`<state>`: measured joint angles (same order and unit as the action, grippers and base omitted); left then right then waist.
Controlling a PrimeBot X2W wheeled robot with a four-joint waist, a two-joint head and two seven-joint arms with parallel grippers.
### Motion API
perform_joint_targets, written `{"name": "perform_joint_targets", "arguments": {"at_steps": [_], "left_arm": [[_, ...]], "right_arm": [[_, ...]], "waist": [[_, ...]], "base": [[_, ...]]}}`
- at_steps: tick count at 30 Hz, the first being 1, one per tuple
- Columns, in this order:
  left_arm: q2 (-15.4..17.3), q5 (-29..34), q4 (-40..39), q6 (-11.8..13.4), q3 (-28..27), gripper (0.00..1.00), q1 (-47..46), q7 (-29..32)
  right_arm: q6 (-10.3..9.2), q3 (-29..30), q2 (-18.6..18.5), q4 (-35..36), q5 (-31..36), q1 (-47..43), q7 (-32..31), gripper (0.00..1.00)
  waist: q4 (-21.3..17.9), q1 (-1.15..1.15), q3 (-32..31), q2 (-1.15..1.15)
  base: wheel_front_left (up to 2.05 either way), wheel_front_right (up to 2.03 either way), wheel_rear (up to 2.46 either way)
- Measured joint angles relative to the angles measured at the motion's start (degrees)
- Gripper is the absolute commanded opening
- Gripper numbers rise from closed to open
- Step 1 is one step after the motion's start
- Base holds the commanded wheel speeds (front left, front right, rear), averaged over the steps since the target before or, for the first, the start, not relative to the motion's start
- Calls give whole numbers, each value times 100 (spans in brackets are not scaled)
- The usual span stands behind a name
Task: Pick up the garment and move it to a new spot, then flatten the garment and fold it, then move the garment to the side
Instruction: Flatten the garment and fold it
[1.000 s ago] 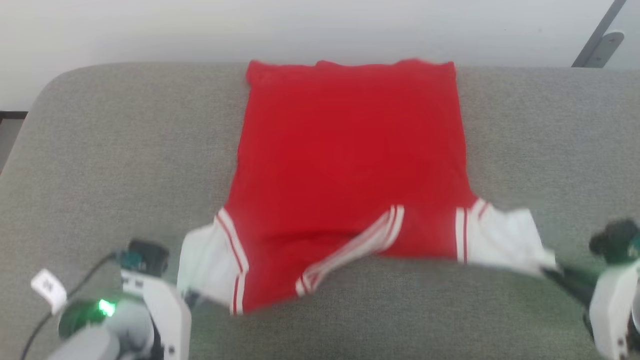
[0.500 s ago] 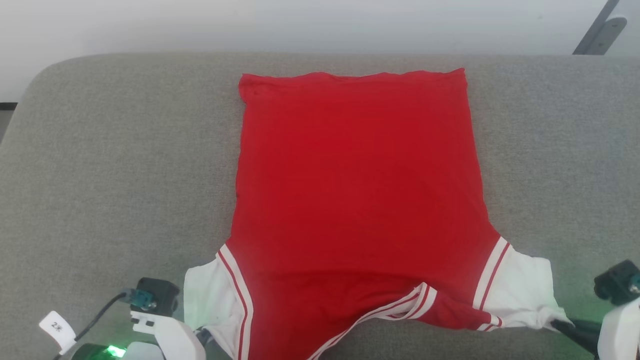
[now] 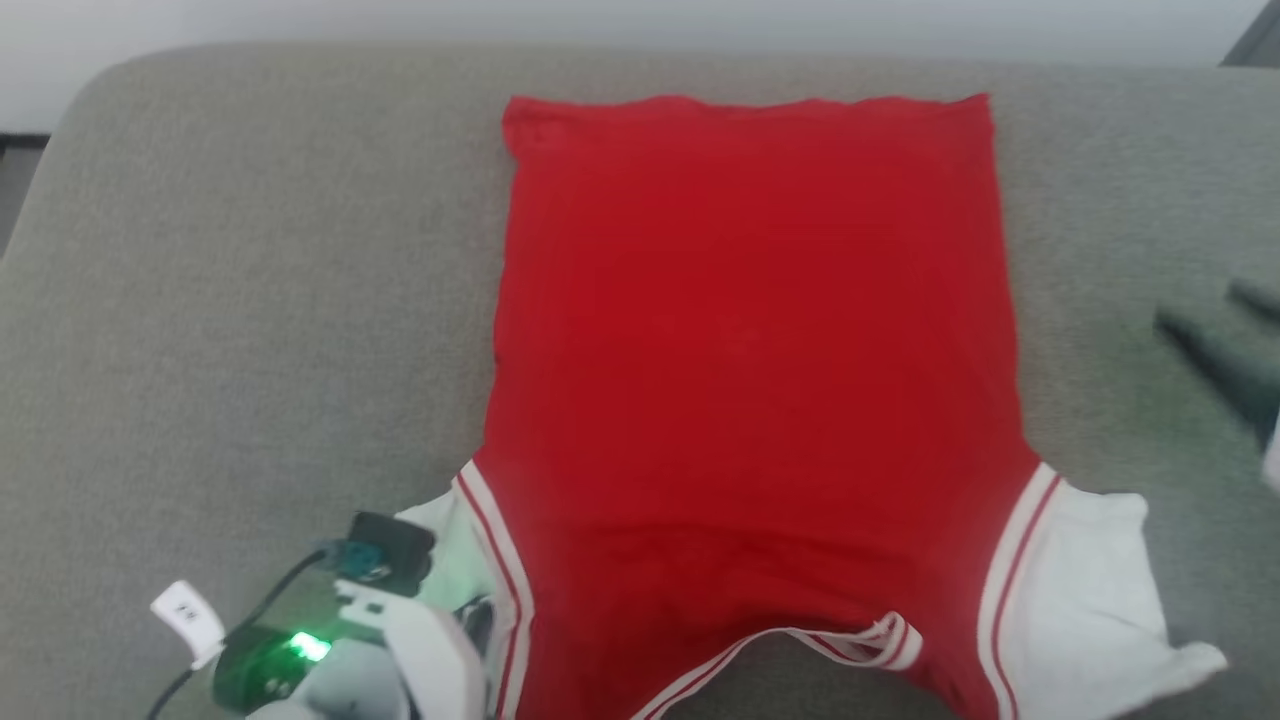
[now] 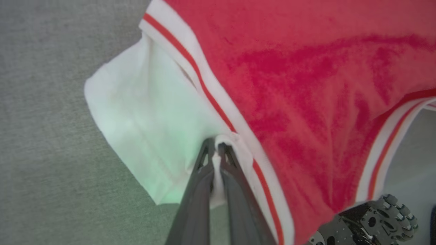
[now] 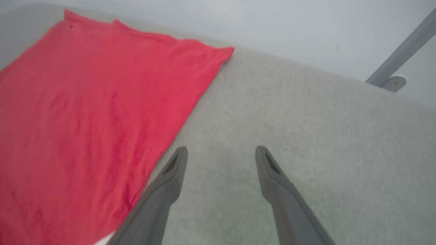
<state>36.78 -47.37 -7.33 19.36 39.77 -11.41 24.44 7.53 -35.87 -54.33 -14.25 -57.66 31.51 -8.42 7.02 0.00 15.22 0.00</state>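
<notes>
The garment (image 3: 750,330) lies spread with a plain red side up on the grey cushion, hem at the far end, white sleeves and striped neckline towards me. My left gripper (image 3: 478,625) is at the lower left, shut on the edge of the garment's left white sleeve (image 4: 136,112); the left wrist view shows the cloth pinched between the left gripper's (image 4: 214,151) dark fingers. My right gripper (image 3: 1195,303) is a blur at the right edge, off the cloth. In its wrist view the right gripper (image 5: 219,156) is open over bare cushion beside the garment (image 5: 85,102). The right sleeve (image 3: 1090,590) lies loose.
The grey upholstered cushion (image 3: 250,300) has bare room on both sides of the garment. A pale wall runs behind it, with a grey metal bar (image 5: 402,51) at the far right. My wheeled base (image 4: 371,221) shows past the cushion's near edge.
My right gripper has let go of the right sleeve, opened and moved up and away to the right. The sleeve now rests on the cushion. The camera has shifted too.
</notes>
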Motion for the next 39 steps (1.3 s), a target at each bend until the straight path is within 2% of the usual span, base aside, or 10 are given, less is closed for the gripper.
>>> {"name": "perform_joint_targets", "arguments": {"at_steps": [8, 13, 23, 28, 29, 30, 39], "left_arm": [[-513, 258, 177, -192, 311, 0, -596, 0], [-888, 427, 381, -383, 521, 0, -990, -37], [-1513, 527, 822, -760, 793, 0, -1504, -267], [-1725, 525, 1057, -926, 839, 0, -1627, -414], [-1745, 515, 1104, -956, 843, 0, -1649, -445], [-1764, 508, 1143, -980, 844, 0, -1664, -474], [-1716, 403, 1478, -1146, 771, 0, -1704, -593]], "right_arm": [[-3, 631, 1088, -1318, 845, 1558, -456, 100], [-3, 643, 1477, -2316, 1212, 2440, -995, 100], [-3, 479, 1725, -4079, 1556, 3592, -2160, 100], [-7, 437, 1774, -4579, 1569, 3941, -2698, 100], [-7, 398, 1773, -4615, 1607, 3990, -2758, 47], [-7, 356, 1773, -4640, 1648, 4016, -2763, 0], [2, 181, 1880, -4631, 1588, 3907, -2541, 0]], "waist": [[362, 0, 432, 0], [683, 0, 715, 0], [1383, 0, 1201, 0], [1628, 0, 1368, 0], [1656, 0, 1386, 0], [1675, 0, 1398, 0], [1475, 0, 1216, 0]], "base": [[0, 0, 0], [0, 0, 0], [0, 0, 0], [0, 0, 0], [0, 0, 0], [0, 0, 0], [0, 0, 0]]}}
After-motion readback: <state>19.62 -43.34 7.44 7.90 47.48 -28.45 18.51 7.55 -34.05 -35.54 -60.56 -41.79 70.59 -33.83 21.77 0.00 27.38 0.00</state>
